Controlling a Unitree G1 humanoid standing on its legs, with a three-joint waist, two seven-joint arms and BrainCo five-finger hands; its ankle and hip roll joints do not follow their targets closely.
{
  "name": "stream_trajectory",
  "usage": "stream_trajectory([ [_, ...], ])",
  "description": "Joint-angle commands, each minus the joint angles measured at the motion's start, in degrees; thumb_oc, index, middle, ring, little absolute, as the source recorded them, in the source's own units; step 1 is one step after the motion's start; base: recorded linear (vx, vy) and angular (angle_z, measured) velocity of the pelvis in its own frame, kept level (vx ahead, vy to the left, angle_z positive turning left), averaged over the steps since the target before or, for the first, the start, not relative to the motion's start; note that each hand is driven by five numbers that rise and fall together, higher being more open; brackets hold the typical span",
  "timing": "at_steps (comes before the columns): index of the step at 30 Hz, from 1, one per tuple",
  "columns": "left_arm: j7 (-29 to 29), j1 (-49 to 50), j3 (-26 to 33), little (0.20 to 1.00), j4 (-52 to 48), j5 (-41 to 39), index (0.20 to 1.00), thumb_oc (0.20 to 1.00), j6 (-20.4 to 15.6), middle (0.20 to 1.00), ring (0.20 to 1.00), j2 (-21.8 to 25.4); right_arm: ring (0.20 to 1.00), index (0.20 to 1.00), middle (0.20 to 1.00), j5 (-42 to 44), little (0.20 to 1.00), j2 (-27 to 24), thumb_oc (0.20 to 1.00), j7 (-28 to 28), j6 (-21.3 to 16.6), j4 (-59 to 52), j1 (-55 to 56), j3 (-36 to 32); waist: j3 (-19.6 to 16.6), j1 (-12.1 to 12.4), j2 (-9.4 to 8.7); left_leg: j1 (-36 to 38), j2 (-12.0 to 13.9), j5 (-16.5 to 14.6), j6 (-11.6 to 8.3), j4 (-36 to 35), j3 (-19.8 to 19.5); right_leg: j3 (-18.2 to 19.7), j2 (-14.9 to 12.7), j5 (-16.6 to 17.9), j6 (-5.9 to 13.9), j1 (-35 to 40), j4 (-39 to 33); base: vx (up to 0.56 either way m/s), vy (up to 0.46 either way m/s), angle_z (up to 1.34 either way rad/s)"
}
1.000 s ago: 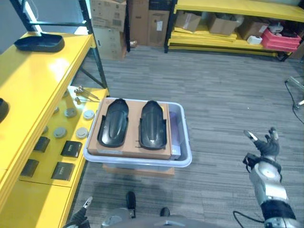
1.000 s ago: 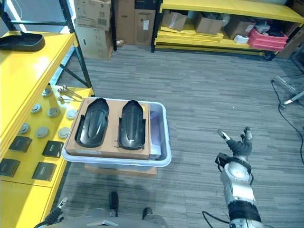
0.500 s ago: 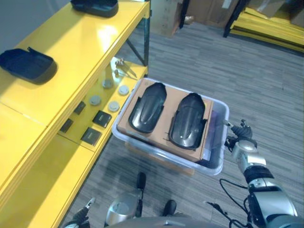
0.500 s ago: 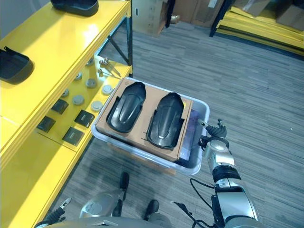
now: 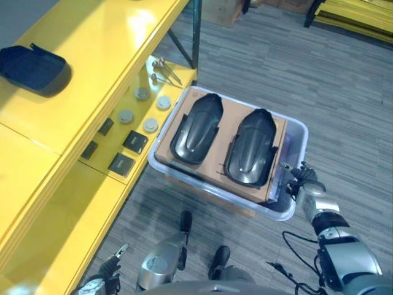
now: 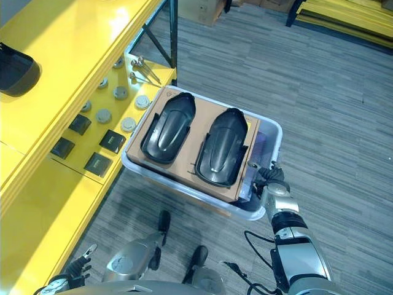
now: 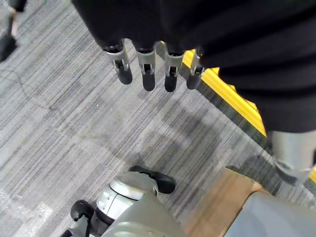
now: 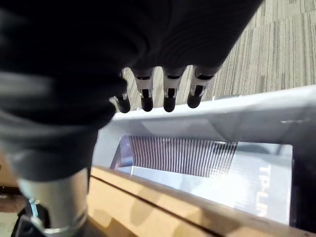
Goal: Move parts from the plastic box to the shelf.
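While my right hand (image 5: 305,186) sits at the near right corner of the plastic box (image 5: 295,130), its fingers (image 8: 168,97) straight and relaxed over the rim and holding nothing, the parts lie just across that rim. Two black moulded covers (image 5: 198,120) (image 5: 252,147) rest side by side on a closed cardboard carton (image 5: 184,169) that fills most of the box, their long axes parallel and running from the box's near edge toward its far edge. Nearest my right hand is the right-hand cover, apart from it, not touching. Between that cover's cardboard and the box's right wall lies a flat silver-grey carton (image 8: 256,175), directly below my fingertips.

My left hand (image 7: 148,69) hangs low on the shelf side of the box, fingers straight and empty, well apart from both covers. I judge the right hand the nearer for the first pick. Beyond the box's left wall stands the yellow shelf (image 5: 92,61), with one black tray-like part (image 5: 32,69) already on its upper level.
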Motion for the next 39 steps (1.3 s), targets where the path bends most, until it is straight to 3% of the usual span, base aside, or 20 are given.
stream_trajectory([
  [1,0.57,-1.65,-1.95,1.000,0.64,-1.94,1.000,1.000,-1.19,1.000,1.000,0.46,1.000,1.000,1.000,0.23,1.000,-2.04,1.000,0.89,-1.09,-3.17,-2.34,3.46,-0.42,1.02,0.21,0.14,2.10,-5.11,-2.31,4.25,-1.58,1.13,-4.14,7.07,2.31,-6.53,0.58,0.00,0.000,0.00],
  [10,0.15,-1.82,-2.26,1.000,0.26,-2.69,1.000,1.000,-1.45,1.000,1.000,0.25,1.000,1.000,1.000,-0.98,1.000,-0.26,1.000,0.74,1.62,-4.36,-4.09,6.37,0.76,1.53,0.43,-0.89,1.92,-5.02,-2.43,4.65,-1.96,0.88,-4.44,6.83,2.32,-7.28,1.07,0.00,0.001,0.00],
  [16,-0.34,-2.17,-2.89,1.000,-0.33,-2.98,1.000,1.000,-1.91,1.000,1.000,0.13,1.000,1.000,1.000,-2.68,1.000,0.36,1.000,0.09,1.14,-3.05,-4.04,7.52,1.61,2.01,0.32,-1.24,1.95,-5.06,-2.45,4.90,-2.05,0.79,-4.45,6.72,2.31,-7.34,1.26,-0.01,-0.006,0.07],
  [23,0.83,-1.79,-2.98,1.000,-2.53,-2.84,1.000,1.000,-1.49,1.000,1.000,-0.04,1.000,1.000,1.000,-0.32,1.000,0.32,1.000,-13.17,-2.42,-6.21,-2.36,5.18,1.23,1.94,-0.55,-0.84,2.16,-5.35,-2.45,5.12,-2.26,0.86,-4.19,6.77,2.36,-6.75,1.25,0.00,-0.027,0.03],
  [27,1.30,-1.02,-1.79,1.000,-3.14,-2.52,1.000,1.000,-0.68,1.000,1.000,-0.22,1.000,1.000,1.000,-3.22,1.000,-0.13,1.000,-17.31,-3.11,-12.61,0.38,1.94,0.72,1.16,-1.02,-0.16,2.50,-5.66,-2.35,4.94,-1.89,1.56,-3.83,6.71,2.41,-6.38,1.04,0.01,-0.002,-0.01],
  [31,0.85,-0.33,-0.65,1.000,-2.77,-2.01,1.000,1.000,-0.53,1.000,1.000,-0.35,1.000,1.000,1.000,-3.77,1.000,-1.05,1.000,-17.38,-1.60,-18.68,2.20,0.48,0.19,0.42,-1.40,0.71,2.90,-5.82,-2.30,4.50,-1.08,2.17,-3.46,6.69,2.46,-5.90,0.69,0.02,-0.003,-0.05],
  [39,0.53,-0.01,-0.28,1.000,-1.34,-1.42,1.000,1.000,-1.19,1.000,1.000,-0.70,1.000,1.000,1.000,-5.77,1.000,-1.03,1.000,-13.14,1.34,-20.31,1.45,1.53,-0.67,0.32,-1.53,1.21,3.00,-5.87,-2.47,4.26,-0.58,2.36,-3.48,6.75,2.40,-5.43,0.09,0.00,0.003,-0.08],
])
